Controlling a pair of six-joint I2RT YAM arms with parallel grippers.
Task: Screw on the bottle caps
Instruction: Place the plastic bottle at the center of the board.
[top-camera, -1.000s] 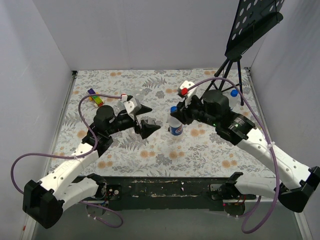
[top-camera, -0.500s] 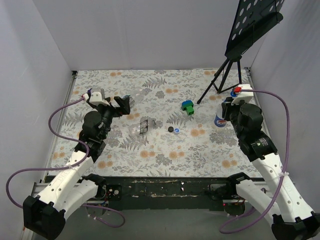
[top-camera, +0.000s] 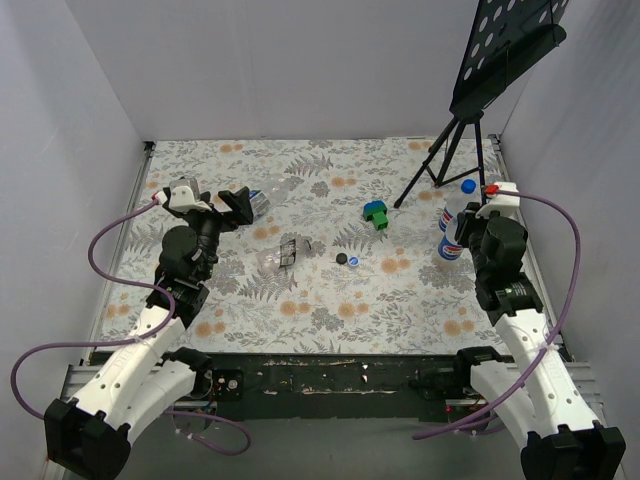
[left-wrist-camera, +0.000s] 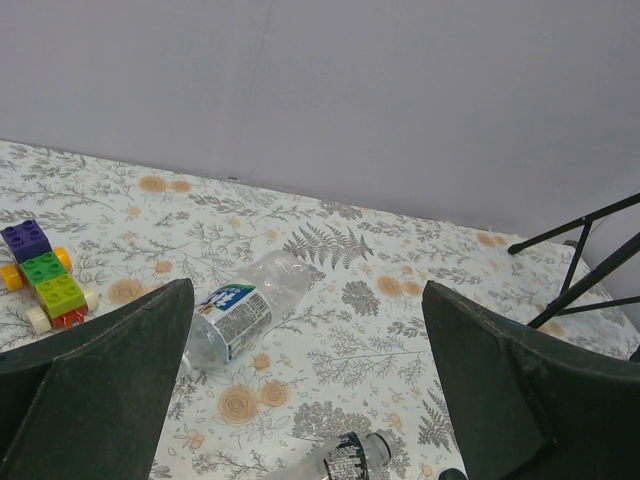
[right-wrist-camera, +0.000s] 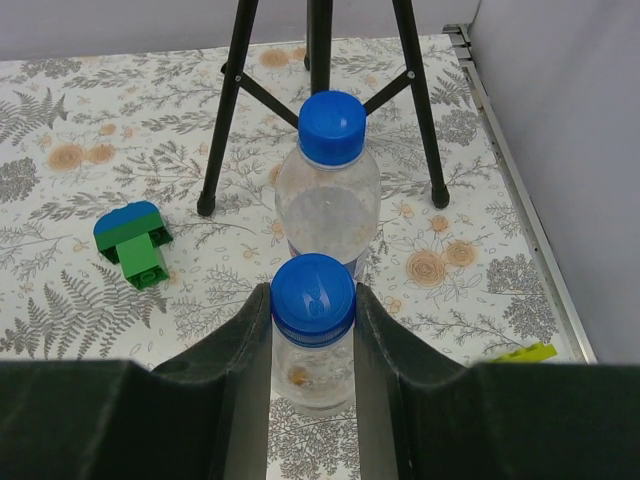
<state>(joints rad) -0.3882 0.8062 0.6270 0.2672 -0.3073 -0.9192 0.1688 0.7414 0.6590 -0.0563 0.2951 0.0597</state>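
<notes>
- the right hand (right-wrist-camera: 312, 322) is closed partway on the front bottle (right-wrist-camera: 312, 378). one finger (right-wrist-camera: 240, 370) presses each side of its blue cap (right-wrist-camera: 313, 298).
- this bottle stands upright near the right edge of the tabletop (top-camera: 320, 300).
- the back bottle (right-wrist-camera: 327, 205) stands upright just behind it, apart from the fingers. it also has a blue cap on, and it stands in front of the legs of the black stand (right-wrist-camera: 318, 40).
- the left hand (top-camera: 236, 205) hangs over the far left of the tabletop with its fingers (left-wrist-camera: 120, 370) spread as wide as they go. there is nothing between them.
- a clear bottle with a blue-and-white label (left-wrist-camera: 245, 312) lies on its side on the tabletop below the left hand, not touched by it.
- another clear bottle (top-camera: 283, 253) lies on its side nearer the middle. whether either lying bottle has a cap on cannot be told.
- two loose caps lie close together on the tabletop, right of that second bottle: a black cap (top-camera: 341, 258) and a loose blue cap (top-camera: 355, 262).
- a green block with a blue top (top-camera: 376, 214) sits behind the loose caps, left of the stand's legs.
- a row of coloured toy blocks (left-wrist-camera: 42, 275) lies at the far left, near the labelled bottle but not touching it.
</notes>
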